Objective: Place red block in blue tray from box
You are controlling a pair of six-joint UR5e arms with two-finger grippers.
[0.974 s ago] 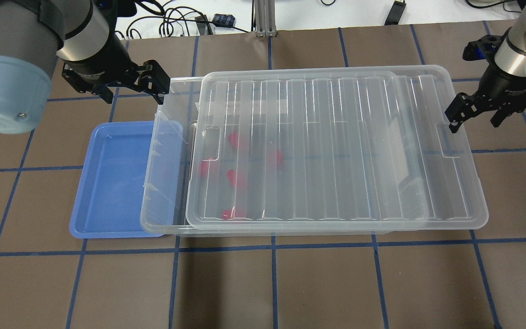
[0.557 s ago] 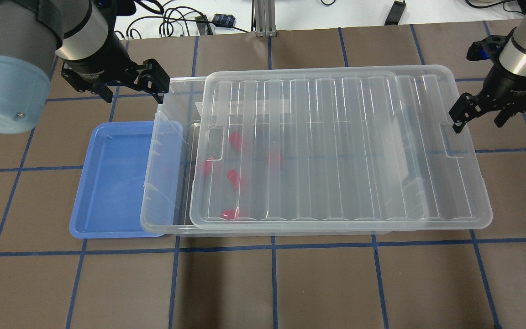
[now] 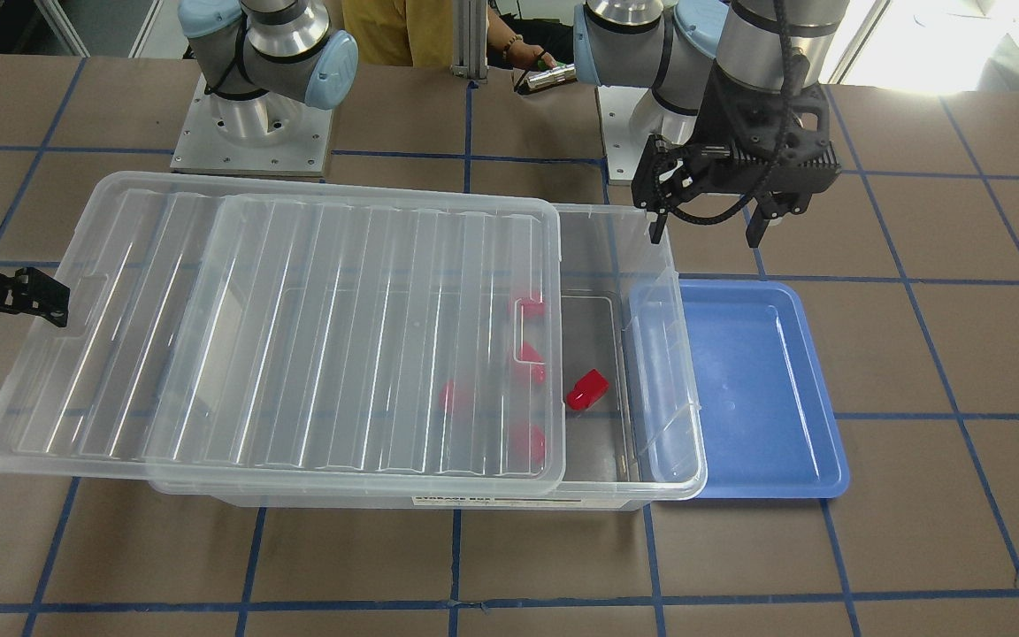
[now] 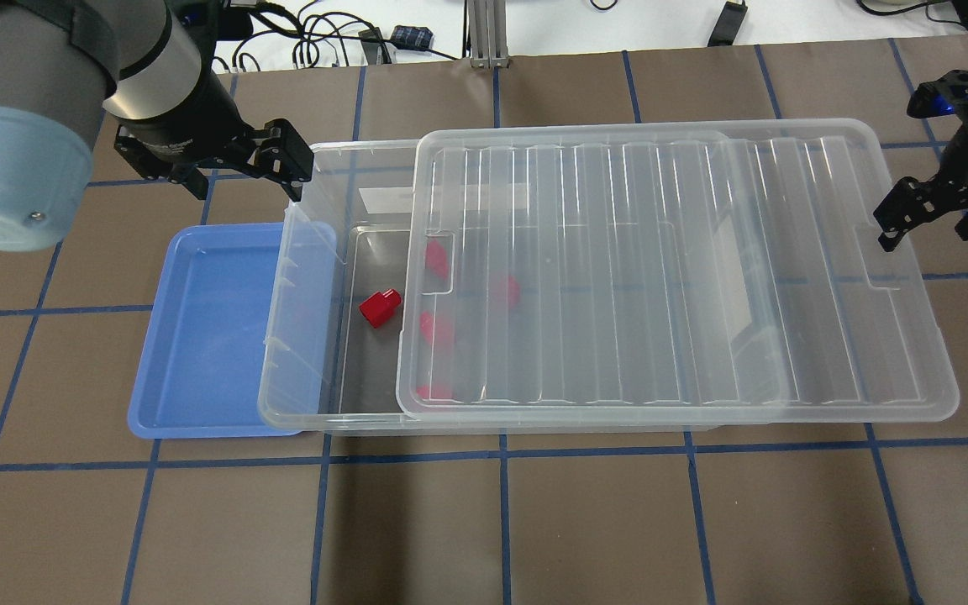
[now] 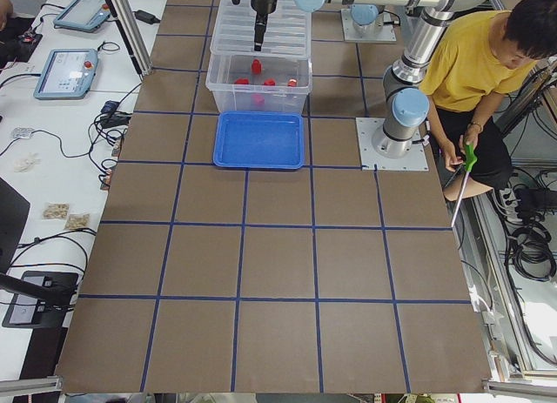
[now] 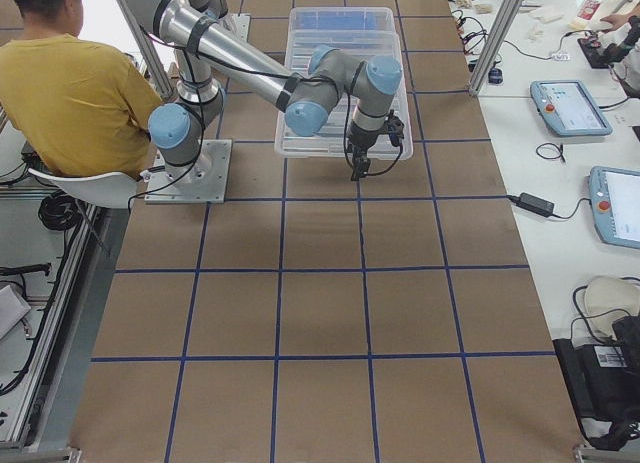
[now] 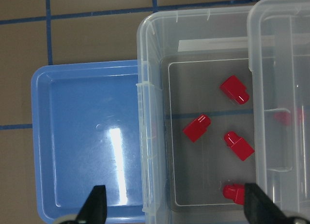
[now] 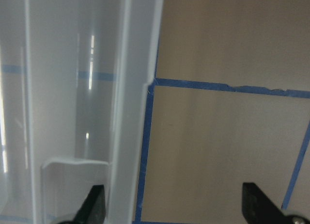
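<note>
The left claw (image 4: 247, 181) is seen spread and empty above the open end of the box (image 4: 299, 336). Below it, a red block (image 4: 380, 307) lies on the box floor, with the tray (image 4: 198, 336) beside, outside the wall. Four blocks are shown uncovered in its wrist view, only one overhead, the rest blurred under the lid (image 4: 660, 269). The right claw (image 4: 925, 231) is spread; the lid's rim is shown between its fingers only in its wrist view.

The brown tabletop (image 4: 602, 521) bore a blue tape (image 4: 504, 521) grid; black cables (image 4: 307, 38) lay on a white bench (image 4: 585, 25) beyond it; a yellow-shirted operator (image 5: 474, 68) sat beside it.
</note>
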